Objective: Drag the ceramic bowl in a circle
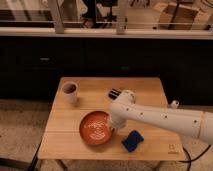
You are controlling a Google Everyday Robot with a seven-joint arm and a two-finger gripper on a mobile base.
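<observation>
Right now your gripper [114,123] sits low over the wooden table [150,90], at the right-hand rim of the ceramic bowl [96,128]. Its fingers are drawn fully together, and they meet the bowl's edge, though the arm's white housing hides the contact itself, so you cannot tell from this view whether the rim is pinched or merely pressed against. The white arm [160,117] reaches in from the right side of the view, crossing above the table's right half.

Your bowl is moving over the front part of the tabletop, a little left of centre, its glossy orange-red inside showing pale marks. Just to its right, near the front edge, lies a blue sponge [132,140], close to the bowl but apart from it. Behind the arm's elbow a dark cylindrical object [114,93] lies on the table. Towards the back left corner stands a small white cup [69,91] with a dark inside, well apart from the bowl.
</observation>
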